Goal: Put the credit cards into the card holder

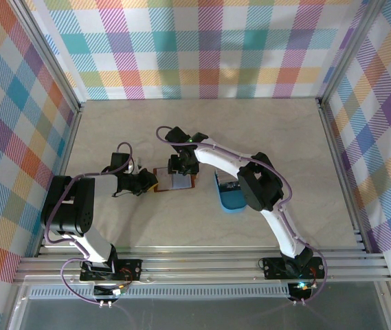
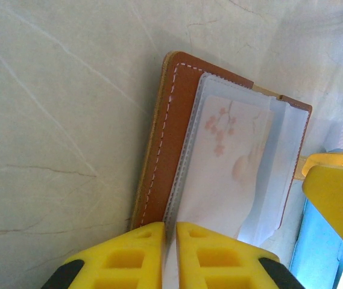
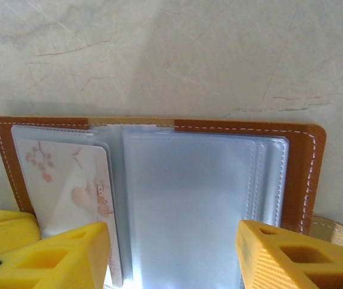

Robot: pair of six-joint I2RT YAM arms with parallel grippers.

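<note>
Though no lettering can be read, the credit card (image 3: 69,180) tucked into a clear sleeve (image 3: 189,198) shows a pink blossom print on its pale face. The card holder (image 1: 173,180) lies open mid-table: reddish-brown leather with white stitching, holding glossy transparent pockets. The left gripper (image 2: 163,256) has its yellow jaws pressed together on a sleeve edge at the holder's left side. The right gripper (image 3: 171,241) hangs over the pockets, jaws apart, gripping nothing. A blue tray (image 1: 228,199) sits just right of the holder on the marbled table (image 1: 113,130).

Open card holder (image 3: 189,198), blossom-printed card (image 3: 69,180) inside
</note>
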